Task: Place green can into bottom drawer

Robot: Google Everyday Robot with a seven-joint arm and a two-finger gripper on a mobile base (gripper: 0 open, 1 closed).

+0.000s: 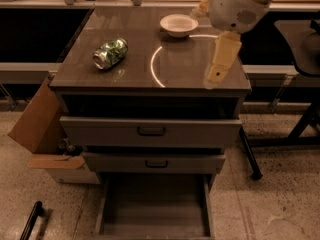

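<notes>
The green can (pixel 110 53) lies on its side on the left part of the cabinet top (pixel 140 79). The bottom drawer (pixel 155 211) is pulled out at floor level, and its grey floor is bare. My gripper (pixel 218 66) hangs from the white arm at the upper right. It is above the right side of the cabinet top, well to the right of the can and not touching it. It holds nothing that I can see.
A white bowl (pixel 178 25) stands at the back of the cabinet top, just left of the arm. The two upper drawers (pixel 150 131) stick out slightly. A cardboard box (pixel 37 121) leans at the cabinet's left. Dark stand legs (pixel 300 126) are at the right.
</notes>
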